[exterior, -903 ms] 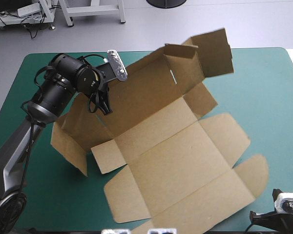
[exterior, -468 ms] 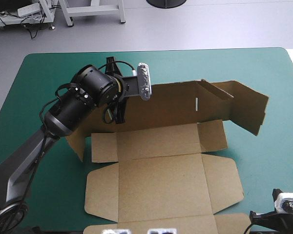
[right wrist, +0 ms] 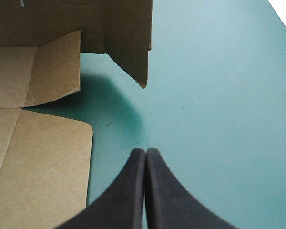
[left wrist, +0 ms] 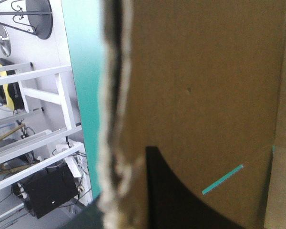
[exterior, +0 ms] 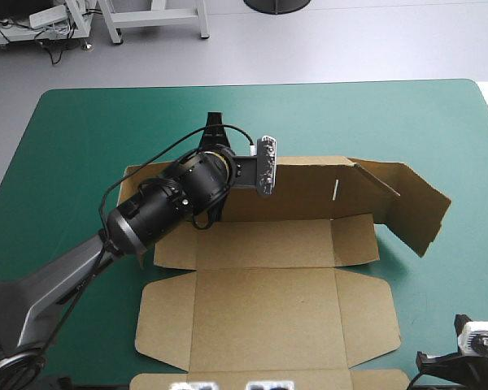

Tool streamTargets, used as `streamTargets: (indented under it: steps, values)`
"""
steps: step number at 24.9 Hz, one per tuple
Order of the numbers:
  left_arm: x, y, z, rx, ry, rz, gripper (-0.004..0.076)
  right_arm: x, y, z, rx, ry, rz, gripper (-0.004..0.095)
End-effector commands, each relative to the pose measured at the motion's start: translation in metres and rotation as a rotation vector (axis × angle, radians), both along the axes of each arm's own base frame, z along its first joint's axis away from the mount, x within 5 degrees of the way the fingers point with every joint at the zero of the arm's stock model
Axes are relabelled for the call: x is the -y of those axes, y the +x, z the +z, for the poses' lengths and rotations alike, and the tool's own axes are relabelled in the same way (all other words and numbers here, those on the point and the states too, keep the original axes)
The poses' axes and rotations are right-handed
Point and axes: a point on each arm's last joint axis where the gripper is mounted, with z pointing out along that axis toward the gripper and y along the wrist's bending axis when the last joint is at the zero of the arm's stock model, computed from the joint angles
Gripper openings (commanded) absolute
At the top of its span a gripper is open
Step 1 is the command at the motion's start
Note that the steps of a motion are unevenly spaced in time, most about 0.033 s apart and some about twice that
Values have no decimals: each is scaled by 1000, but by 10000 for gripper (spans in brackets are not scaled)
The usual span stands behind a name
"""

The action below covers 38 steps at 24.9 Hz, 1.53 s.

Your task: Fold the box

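The box point(exterior: 264, 313) is lying across the middle of the teal-green cover point(exterior: 81, 130), with most of its brown board spread flat and reaching toward the table's near edge. Its far panel point(exterior: 309, 191) is being held upright as a long wall, and the wall's right end point(exterior: 419, 213) is being bent round toward the near right. A narrow slot point(exterior: 336, 188) is being shown in the wall (the teal-green is showing through it in the left wrist view).

The wall's top edge is being gripped by the left gripper point(left wrist: 136, 164), toward the wall's left end. Its fingers are all but closed on the board: one black finger point(left wrist: 171, 191) is being pressed against the wall's face, and the other is being hidden by the board's ragged edge.

The right gripper point(right wrist: 146, 151) is being held low over bare cover near the table's near right corner, apart from the box, its two fingers pressed together into one point. Ahead of it the lower corner of the bent end is hanging above the cover, and a rounded flap point(right wrist: 47, 167) of the flat sheet is lying just beside it.
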Motion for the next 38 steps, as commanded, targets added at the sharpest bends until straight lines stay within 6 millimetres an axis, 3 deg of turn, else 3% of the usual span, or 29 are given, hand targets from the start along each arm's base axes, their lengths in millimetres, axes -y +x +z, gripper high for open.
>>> streamTargets:
  steps: [1,5,9,10,16,19,24,27,31,38]
  values:
    - [-9,-2,14,131,-32,21,-10,1,4,22,79,-4,-6,-17]
    - [-9,-1,5,117,-60,63,-10,1,9,44,97,-3,-8,-17]
    - [-4,-6,5,118,-75,52,-10,3,20,82,161,-1,-14,-18]
    - [1,-11,6,121,-81,31,-10,4,29,101,184,19,-23,-18]
    - [16,-22,8,147,-129,-20,-10,6,71,160,188,55,-7,-18]
    - [18,-24,10,185,-123,-18,-10,6,96,185,177,80,21,-18]
    - [17,-24,-7,206,-52,-18,-10,8,183,223,29,116,114,-18]
    - [17,-22,-11,242,-66,-7,-10,11,224,228,-60,124,131,-18]
    - [20,-22,-13,252,-101,-23,-10,12,293,217,-210,184,216,-18]
    - [21,-21,-14,256,-137,-9,-10,11,331,181,-315,242,274,-18]
